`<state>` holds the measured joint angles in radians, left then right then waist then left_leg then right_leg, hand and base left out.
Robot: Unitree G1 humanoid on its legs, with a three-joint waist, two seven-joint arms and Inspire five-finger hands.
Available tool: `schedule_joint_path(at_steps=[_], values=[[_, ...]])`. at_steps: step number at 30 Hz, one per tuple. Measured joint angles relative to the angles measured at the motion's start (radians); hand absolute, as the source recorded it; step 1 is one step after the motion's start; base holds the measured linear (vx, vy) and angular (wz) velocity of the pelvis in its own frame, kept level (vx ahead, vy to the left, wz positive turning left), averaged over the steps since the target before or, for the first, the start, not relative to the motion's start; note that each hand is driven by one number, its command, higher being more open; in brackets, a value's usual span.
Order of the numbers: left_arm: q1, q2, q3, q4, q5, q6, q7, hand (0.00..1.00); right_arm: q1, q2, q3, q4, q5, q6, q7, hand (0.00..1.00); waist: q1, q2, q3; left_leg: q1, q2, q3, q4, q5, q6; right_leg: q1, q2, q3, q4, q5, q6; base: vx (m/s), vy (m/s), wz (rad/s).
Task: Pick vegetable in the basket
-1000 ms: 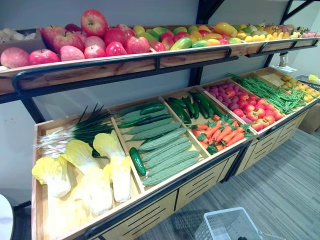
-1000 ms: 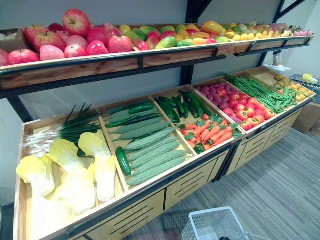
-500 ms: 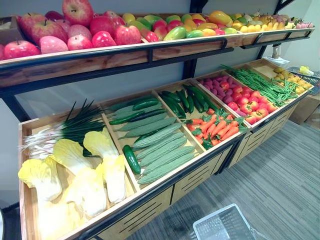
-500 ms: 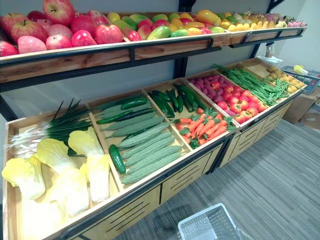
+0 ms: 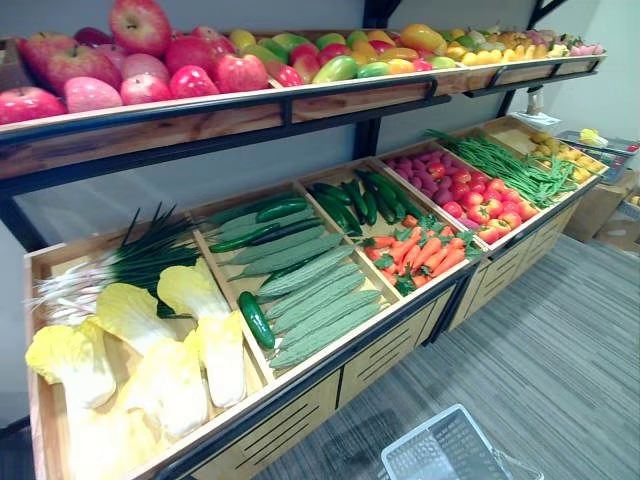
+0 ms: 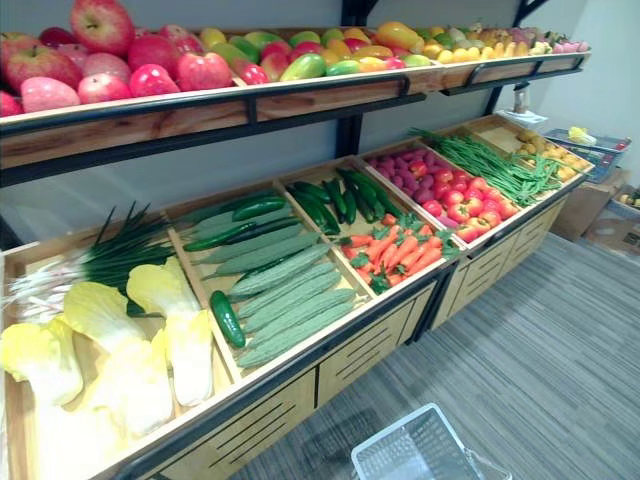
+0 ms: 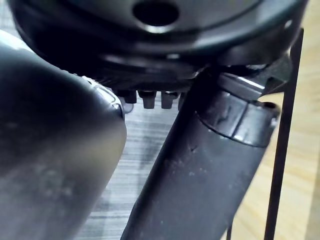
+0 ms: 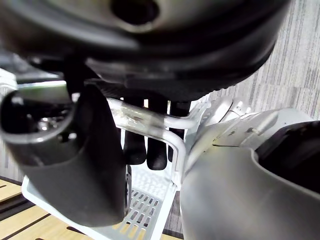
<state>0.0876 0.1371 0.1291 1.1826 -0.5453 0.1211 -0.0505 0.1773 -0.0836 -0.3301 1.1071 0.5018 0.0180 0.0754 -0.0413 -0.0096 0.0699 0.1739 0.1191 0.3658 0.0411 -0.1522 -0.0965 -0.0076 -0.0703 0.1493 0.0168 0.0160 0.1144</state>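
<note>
Right hand (image 8: pixel 90 165) first: we see its fingers (image 8: pixel 135 145) hooked behind the pale handle (image 8: pixel 150 125) of the white basket (image 8: pixel 145 200), with the thumb in front, so it is clamped on that handle. In the eye views the basket hangs low over the grey floor (image 5: pixel 560 340), in front of the wooden stand (image 5: pixel 300 395).

We find the vegetables in the stand's lower compartments. Yellow-leaved cabbages (image 5: pixel 215 330) and spring onions (image 5: pixel 130 265) lie in the leftmost one. Pale ridged gourds (image 5: pixel 320 305) fill the next, and one dark cucumber (image 5: pixel 257 320) lies along the divider between those two. Further right come more cucumbers with carrots (image 5: pixel 425 250), then tomatoes (image 5: pixel 480 205), then green beans (image 5: pixel 510 165). On the shelf above we see apples (image 5: pixel 140 60) and mangoes (image 5: pixel 350 65).

Of the left hand (image 7: pixel 215 165), we cannot tell whether its fingers are apart or together.
</note>
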Motion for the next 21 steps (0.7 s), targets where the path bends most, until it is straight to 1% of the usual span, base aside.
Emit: schedule_joint_path(at_steps=[2, 3, 4, 5, 6, 7, 8, 9, 10, 11, 12, 13, 14, 15, 16, 17, 18, 19, 20, 21], values=[[-0.015, 0.001, -0.008, 0.000, 0.023, 0.003, 0.011, 1.00, 0.000, 0.001, 0.001, -0.004, 0.000, 0.005, 0.008, 0.00, -0.016, 0.007, 0.005, 0.001, 0.026, 0.038, 0.031, -0.023, -0.021, -0.015, 0.028, 0.032, 0.021, -0.004, -0.007, 0.01, -0.033, -0.53], [-0.024, 0.004, -0.007, 0.000, 0.042, 0.005, 0.019, 1.00, 0.002, 0.000, 0.000, -0.005, 0.000, 0.007, 0.011, 0.00, -0.022, 0.013, 0.020, 0.001, 0.055, 0.063, 0.073, -0.046, -0.037, -0.027, 0.055, 0.050, 0.050, -0.015, -0.022, 0.02, -0.055, -0.58], [-0.027, 0.006, -0.007, -0.001, 0.046, 0.006, 0.022, 1.00, 0.004, 0.000, 0.000, -0.005, 0.001, 0.010, 0.010, 0.00, -0.023, 0.018, 0.025, 0.000, 0.072, 0.074, 0.095, -0.057, -0.048, -0.030, 0.069, 0.054, 0.067, -0.023, -0.031, 0.03, -0.101, -0.62], [-0.030, 0.017, -0.007, -0.001, 0.052, 0.009, 0.027, 1.00, 0.008, 0.003, 0.000, -0.005, 0.005, 0.018, 0.011, 0.00, -0.026, 0.014, 0.032, -0.014, 0.101, 0.084, 0.166, -0.068, -0.066, -0.051, 0.092, 0.069, 0.104, -0.046, -0.045, 0.05, -0.157, -0.55], [-0.032, 0.023, -0.003, -0.004, 0.054, 0.010, 0.036, 1.00, 0.010, 0.006, -0.003, -0.003, 0.011, 0.028, 0.011, 0.00, -0.027, 0.004, 0.032, -0.045, 0.123, 0.079, 0.257, -0.068, -0.066, -0.064, 0.103, 0.085, 0.140, -0.062, -0.055, 0.08, -0.229, -0.65], [-0.034, 0.022, 0.012, -0.013, 0.054, 0.006, 0.052, 1.00, 0.020, 0.002, -0.005, -0.003, 0.011, 0.037, 0.013, 0.00, -0.028, -0.001, 0.038, -0.097, 0.159, 0.049, 0.411, -0.065, -0.062, -0.071, 0.119, 0.108, 0.177, -0.081, -0.066, 0.08, -0.212, -0.57], [-0.035, 0.016, 0.030, -0.020, 0.053, 0.005, 0.055, 1.00, 0.024, -0.004, -0.007, -0.004, 0.010, 0.039, 0.014, 0.00, -0.028, 0.000, 0.041, -0.123, 0.178, 0.021, 0.493, -0.058, -0.050, -0.071, 0.134, 0.123, 0.198, -0.091, -0.072, 0.09, -0.195, -0.74], [-0.032, -0.005, 0.089, -0.031, 0.049, -0.005, 0.057, 1.00, 0.032, -0.015, -0.006, -0.011, 0.006, 0.044, 0.014, 0.00, -0.024, 0.021, 0.049, -0.190, 0.202, -0.061, 0.660, -0.018, 0.014, -0.077, 0.163, 0.151, 0.238, -0.110, -0.087, 0.09, -0.153, -0.92], [-0.026, -0.034, 0.136, -0.041, 0.040, -0.016, 0.066, 1.00, 0.039, -0.019, -0.004, -0.018, -0.008, 0.046, 0.015, 0.00, -0.020, 0.028, 0.056, -0.265, 0.201, -0.149, 0.794, 0.032, 0.069, -0.077, 0.178, 0.192, 0.268, -0.127, -0.101, 0.13, -0.104, -1.09], [-0.026, -0.057, 0.156, -0.044, 0.033, -0.022, 0.067, 1.00, 0.040, -0.021, -0.004, -0.022, -0.027, 0.047, 0.015, 0.00, -0.019, 0.040, 0.059, -0.291, 0.179, -0.194, 0.832, -0.008, 0.056, -0.073, 0.191, 0.225, 0.281, -0.135, -0.112, 0.11, -0.027, -0.96], [-0.026, -0.063, 0.169, -0.045, 0.027, -0.030, 0.073, 1.00, 0.034, -0.023, -0.004, -0.022, -0.037, 0.049, 0.013, 0.00, -0.019, 0.041, 0.060, -0.298, 0.159, -0.208, 0.828, -0.054, 0.052, -0.070, 0.195, 0.250, 0.285, -0.138, -0.115, 0.10, 0.054, -0.98], [-0.026, -0.068, 0.191, -0.048, 0.004, -0.034, 0.075, 1.00, 0.030, -0.019, -0.002, -0.024, -0.053, 0.051, 0.012, 0.00, -0.016, 0.029, 0.067, -0.299, 0.112, -0.225, 0.772, -0.123, 0.054, -0.046, 0.193, 0.298, 0.279, -0.139, -0.118, 0.07, 0.078, -1.05], [-0.020, -0.079, 0.213, -0.062, -0.006, -0.034, 0.074, 1.00, 0.029, -0.013, 0.001, -0.029, -0.068, 0.051, 0.012, 0.00, -0.008, 0.013, 0.075, -0.297, 0.061, -0.254, 0.686, -0.157, 0.053, -0.022, 0.188, 0.338, 0.273, -0.143, -0.121, 0.04, 0.087, -1.06], [-0.017, -0.086, 0.223, -0.071, -0.009, -0.035, 0.072, 1.00, 0.029, -0.013, 0.007, -0.034, -0.068, 0.051, 0.012, 0.00, 0.000, 0.009, 0.076, -0.298, 0.038, -0.277, 0.636, -0.159, 0.049, -0.019, 0.189, 0.359, 0.273, -0.146, -0.122, 0.02, 0.114, -1.13], [-0.011, -0.099, 0.252, -0.087, -0.014, -0.034, 0.070, 1.00, 0.025, -0.016, 0.020, -0.045, -0.068, 0.048, 0.012, 0.00, 0.014, 0.009, 0.076, -0.302, 0.001, -0.342, 0.526, -0.156, 0.044, -0.018, 0.190, 0.388, 0.270, -0.150, -0.122, 0.01, 0.144, -1.15], [-0.002, -0.106, 0.263, -0.098, -0.014, -0.032, 0.067, 1.00, 0.016, -0.023, 0.036, -0.047, -0.068, 0.045, 0.012, 0.00, 0.019, 0.014, 0.075, -0.302, -0.021, -0.402, 0.416, -0.146, 0.034, -0.019, 0.194, 0.411, 0.266, -0.155, -0.115, 0.03, 0.163, -1.07], [0.003, -0.113, 0.268, -0.098, -0.015, -0.031, 0.066, 1.00, 0.013, -0.027, 0.040, -0.048, -0.069, 0.044, 0.013, 0.00, 0.019, 0.024, 0.071, -0.302, -0.020, -0.420, 0.372, -0.116, 0.025, -0.020, 0.201, 0.413, 0.266, -0.159, -0.110, 0.07, 0.187, -0.95], [0.014, -0.109, 0.272, -0.097, -0.016, -0.029, 0.065, 1.00, 0.013, -0.025, 0.041, -0.047, -0.069, 0.041, 0.013, 0.00, 0.029, 0.026, 0.059, -0.282, -0.022, -0.387, 0.349, -0.050, 0.035, -0.020, 0.187, 0.410, 0.268, -0.169, -0.102, 0.13, 0.192, -0.74], [0.022, -0.100, 0.272, -0.097, -0.016, -0.025, 0.067, 1.00, 0.019, -0.013, 0.048, -0.047, -0.069, 0.035, 0.015, 0.00, 0.031, 0.010, 0.046, -0.272, -0.029, -0.356, 0.322, -0.047, 0.039, -0.029, 0.162, 0.372, 0.273, -0.170, -0.099, 0.20, 0.226, -0.90], [0.024, -0.090, 0.283, -0.095, -0.028, -0.012, 0.067, 1.00, 0.024, 0.007, 0.047, -0.047, -0.067, 0.017, 0.019, 0.00, 0.036, -0.012, 0.031, -0.256, -0.038, -0.319, 0.294, -0.045, 0.047, -0.045, 0.125, 0.302, 0.277, -0.167, -0.093, 0.18, 0.180, -0.72]])
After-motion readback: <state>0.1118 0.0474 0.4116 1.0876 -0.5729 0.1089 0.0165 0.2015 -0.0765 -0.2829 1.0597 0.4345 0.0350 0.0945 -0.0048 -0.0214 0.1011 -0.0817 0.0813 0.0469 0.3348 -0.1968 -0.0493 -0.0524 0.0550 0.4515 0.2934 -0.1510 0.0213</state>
